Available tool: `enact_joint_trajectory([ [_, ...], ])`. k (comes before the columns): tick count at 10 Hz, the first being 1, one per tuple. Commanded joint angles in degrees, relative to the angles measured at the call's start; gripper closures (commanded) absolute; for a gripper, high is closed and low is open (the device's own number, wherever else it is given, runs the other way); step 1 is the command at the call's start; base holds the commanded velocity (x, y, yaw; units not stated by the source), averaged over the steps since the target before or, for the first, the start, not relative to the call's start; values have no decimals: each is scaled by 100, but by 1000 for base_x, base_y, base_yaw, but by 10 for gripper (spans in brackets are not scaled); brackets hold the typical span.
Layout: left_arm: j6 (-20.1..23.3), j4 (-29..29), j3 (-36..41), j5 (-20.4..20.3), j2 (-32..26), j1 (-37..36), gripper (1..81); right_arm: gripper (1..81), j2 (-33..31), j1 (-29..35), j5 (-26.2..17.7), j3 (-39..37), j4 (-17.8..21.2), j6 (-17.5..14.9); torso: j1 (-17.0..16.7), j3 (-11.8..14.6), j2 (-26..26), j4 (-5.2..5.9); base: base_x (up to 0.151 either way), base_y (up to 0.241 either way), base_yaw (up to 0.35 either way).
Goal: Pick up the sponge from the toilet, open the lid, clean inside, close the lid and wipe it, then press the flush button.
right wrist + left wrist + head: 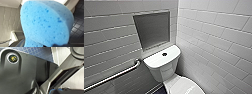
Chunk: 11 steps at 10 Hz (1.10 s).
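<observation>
Sponge (46, 23) is pinched in R gripper (56, 45), fingers closed on what looks like one end, up in the air near the toilet (164, 65). Lid (184, 86) is down. Risks, imo: soft foam bends or slips out when pushed vs. the bowl. Tight corner, so an arm may clip the grab bar (114, 75) or bump the flush button (164, 54) early.

You're looking at a bathroom here: a white toilet (163, 65) is sitting in the corner, a metal grab bar (111, 77) is running along the tiled wall (106, 37), and dark square floor tiles (78, 25) are showing underneath.
</observation>
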Motion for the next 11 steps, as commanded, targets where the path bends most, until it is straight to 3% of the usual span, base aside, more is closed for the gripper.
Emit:
enact_joint_trajectory([
  [1,248,235,-285,-91,131,220,10,811,-838,1319,-698,694,367,-18,0,0,0,0,0,0,0],
  [5,257,296,-831,-108,606,483,10,811,-708,2383,-1321,255,930,-18,0,0,2,0,0,0,0],
  [9,256,323,-1551,-100,1071,896,10,811,232,3727,-2103,-983,1747,-9,0,0,2,0,0,0,0],
  [11,257,332,-2086,-108,1431,1072,10,811,619,4228,-2420,-1529,1871,8,0,0,2,0,0,0,0],
])
